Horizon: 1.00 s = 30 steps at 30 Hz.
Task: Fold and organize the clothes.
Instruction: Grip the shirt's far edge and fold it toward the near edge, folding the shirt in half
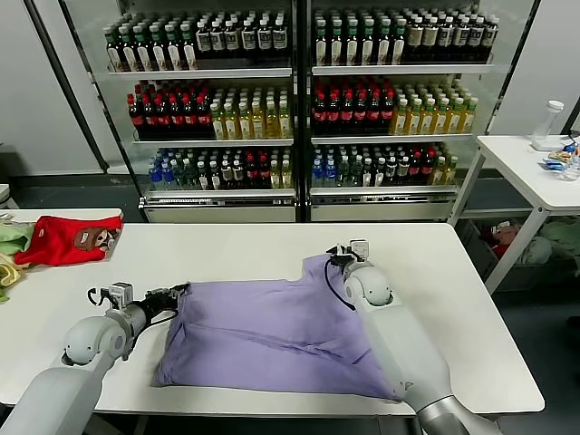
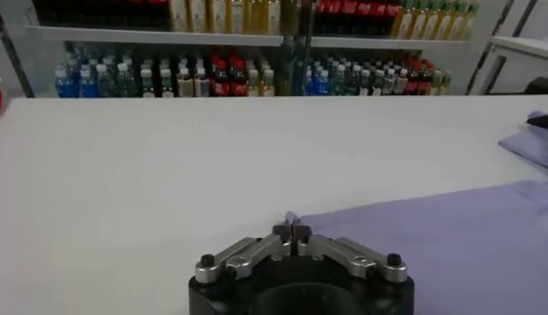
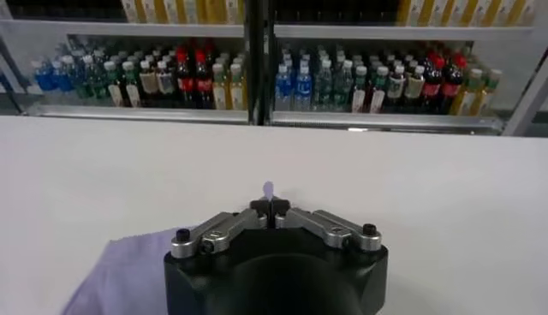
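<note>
The lavender T-shirt [image 1: 272, 331] lies partly folded on the white table [image 1: 227, 245], its print hidden. My left gripper [image 1: 178, 292] is shut on the shirt's left edge, low over the table. In the left wrist view, the shut left gripper [image 2: 291, 228] has a tip of lavender cloth [image 2: 428, 248] sticking out between the tips. My right gripper [image 1: 338, 259] is shut on the shirt's far right corner. In the right wrist view, the shut right gripper [image 3: 270, 205] holds a small lavender tip, and more of the shirt [image 3: 120, 274] hangs beside it.
A red garment [image 1: 68, 237] with a brownish print lies at the table's far left, with green [image 1: 11, 237] and yellow [image 1: 7, 270] cloths beside it. Drink fridges [image 1: 299, 109] stand behind. A second white table [image 1: 530, 168] with a bottle is at the right.
</note>
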Tool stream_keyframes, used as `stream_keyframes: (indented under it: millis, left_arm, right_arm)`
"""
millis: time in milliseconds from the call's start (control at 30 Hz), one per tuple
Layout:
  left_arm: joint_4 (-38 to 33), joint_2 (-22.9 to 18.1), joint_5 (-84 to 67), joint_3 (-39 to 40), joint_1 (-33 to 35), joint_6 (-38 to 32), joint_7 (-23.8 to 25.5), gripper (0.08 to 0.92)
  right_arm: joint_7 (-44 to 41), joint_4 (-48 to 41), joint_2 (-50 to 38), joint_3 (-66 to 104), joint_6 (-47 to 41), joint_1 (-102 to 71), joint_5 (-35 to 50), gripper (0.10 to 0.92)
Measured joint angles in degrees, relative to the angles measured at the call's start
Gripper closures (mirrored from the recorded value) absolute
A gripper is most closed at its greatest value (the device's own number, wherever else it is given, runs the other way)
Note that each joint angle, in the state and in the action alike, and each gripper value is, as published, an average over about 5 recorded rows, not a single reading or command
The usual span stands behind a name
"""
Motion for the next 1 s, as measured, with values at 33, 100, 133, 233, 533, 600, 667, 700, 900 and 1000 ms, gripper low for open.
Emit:
stream_keyframes:
  millis: [33, 100, 133, 233, 533, 600, 667, 700, 900, 1000]
  left_arm:
    - [-0.65, 0.25, -0.41, -0.29, 0.43, -0.28, -0.31, 0.918]
    - [-2.18, 0.72, -1.35, -0.96, 1.45, -0.87, -0.99, 0.918]
    - [-3.02, 0.90, -1.81, -1.28, 2.03, -1.14, -1.35, 0.918]
    - [-5.74, 1.33, -2.98, -2.11, 3.89, -1.87, -2.37, 0.918]
    - [-11.96, 2.87, -4.93, -4.52, 9.03, -3.82, -4.28, 0.918]
    - [-13.05, 2.89, -5.24, -5.05, 10.14, -4.30, -4.52, 0.918]
    - [-14.16, 2.77, -5.44, -5.57, 11.27, -4.71, -4.76, 0.918]
    - [-14.69, 2.71, -5.50, -5.85, 11.82, -4.89, -4.87, 0.918]
    - [-16.72, 3.05, -6.03, -7.65, 14.92, -5.65, -5.07, 0.918]
    - [-17.72, 3.28, -6.29, -8.52, 16.48, -5.79, -5.08, 0.918]
  right_arm:
    - [0.24, 1.68, -0.68, 0.19, -0.19, -0.79, 0.45, 0.909]
    - [0.73, 5.26, -2.08, 0.65, -0.58, -2.63, 1.32, 0.909]
    - [0.97, 7.12, -2.78, 0.91, -0.75, -3.66, 1.70, 0.909]
    - [1.59, 12.62, -4.70, 1.74, -1.16, -7.07, 2.54, 0.909]
    - [3.34, 26.16, -8.23, 4.09, -1.91, -17.42, 3.73, 0.909]
    - [3.72, 28.53, -8.86, 4.60, -2.01, -19.39, 3.92, 0.909]
    - [4.07, 30.78, -9.45, 5.13, -2.09, -21.28, 4.07, 0.909]
    - [4.24, 31.87, -9.73, 5.40, -2.12, -22.22, 4.12, 0.909]
    - [4.83, 37.56, -10.99, 7.03, -2.28, -27.51, 4.27, 0.909]
    - [4.94, 39.81, -11.56, 7.82, -2.33, -29.79, 4.29, 0.909]
